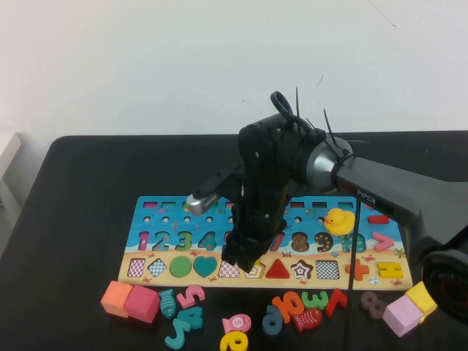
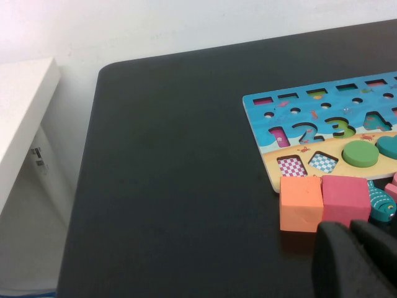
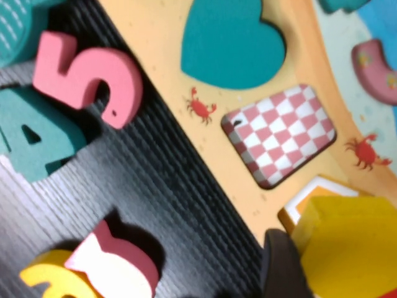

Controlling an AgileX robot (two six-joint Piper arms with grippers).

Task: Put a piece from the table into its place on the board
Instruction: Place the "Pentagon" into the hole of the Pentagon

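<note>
The tabletop [image 3: 155, 205] is black and matt, with fine lines like wood grain. The board [image 3: 186, 74] looks like smooth painted wood. The yellow piece [image 3: 347, 242] is smooth and flat-coloured. The arm's cover [image 1: 395, 183] is shiny grey.

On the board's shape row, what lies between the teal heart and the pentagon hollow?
The pink checkered square hollow, empty, between the teal heart and pentagon hollow, where the right gripper holds the yellow pentagon. Right wrist view shows it.

Even, bright overhead light; the black desk [image 1: 88, 219] stays matte with faint sheen. Soft short shadows lie beside the pink 5 [image 3: 87, 77]. The yellow piece [image 3: 347, 242] looms blurred, and the left end effector [image 2: 356, 261] is defocused
</note>
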